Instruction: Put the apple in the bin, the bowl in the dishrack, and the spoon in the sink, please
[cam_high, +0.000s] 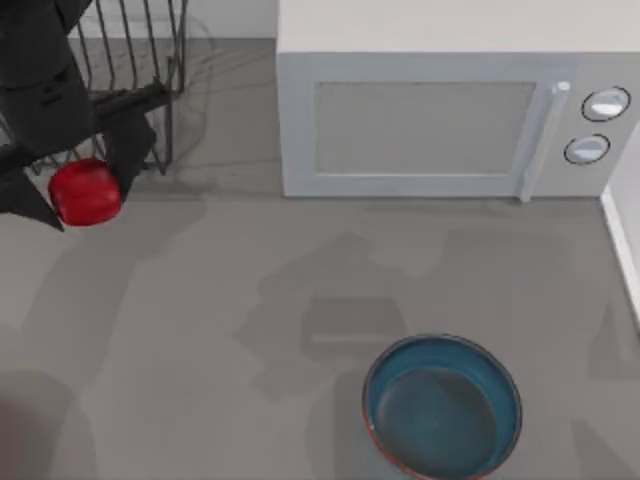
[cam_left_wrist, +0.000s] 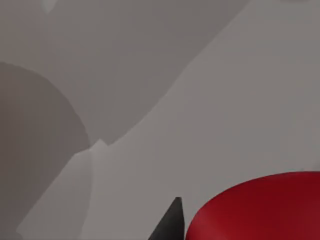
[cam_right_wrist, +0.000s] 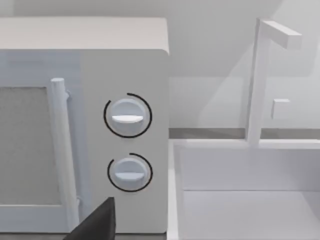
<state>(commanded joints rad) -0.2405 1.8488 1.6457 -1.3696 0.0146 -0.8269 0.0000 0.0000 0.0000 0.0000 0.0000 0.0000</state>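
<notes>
Top: left gripper pinches the apple at the table's far left, just in front of the dishrack; bowl sits near front right. Risk: arm snags the rack prongs. Left wrist: apple beside one finger, off-centre, could slip. Right wrist: faces microwave and sink; right fingers' state can't be told.

Left claw closed, top-left
</notes>
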